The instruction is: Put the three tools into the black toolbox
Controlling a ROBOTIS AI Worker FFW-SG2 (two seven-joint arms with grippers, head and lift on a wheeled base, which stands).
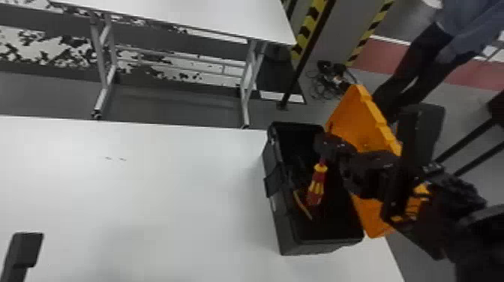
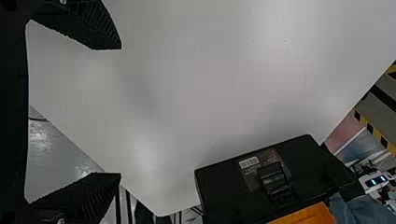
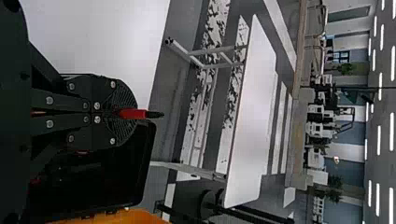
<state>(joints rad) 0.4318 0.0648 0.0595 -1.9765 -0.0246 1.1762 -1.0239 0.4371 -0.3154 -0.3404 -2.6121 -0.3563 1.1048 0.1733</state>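
Observation:
The right gripper (image 1: pixel 323 150) is over the black toolbox (image 1: pixel 276 221), shut on a red-and-yellow screwdriver (image 1: pixel 317 185) whose handle hangs down into the open box. From the right wrist view, the right gripper (image 3: pixel 122 113) pinches the screwdriver's red shaft (image 3: pixel 133 114), its dark tip sticking out past the fingers. A thin yellow-orange strip (image 1: pixel 301 204) lies inside the box; which tool it belongs to I cannot tell. Part of the left gripper (image 1: pixel 27 250) is at the head view's lower left. In the left wrist view the left gripper (image 2: pixel 114 111) stands open over bare tabletop, apart from the toolbox (image 2: pixel 229 191).
The orange lid (image 1: pixel 362 120) is folded back on the box's right side, beneath and behind the right arm. The box stands near the right end of the white table (image 1: pixel 150 195). A second white table (image 1: pixel 187 18) stands beyond a floor gap.

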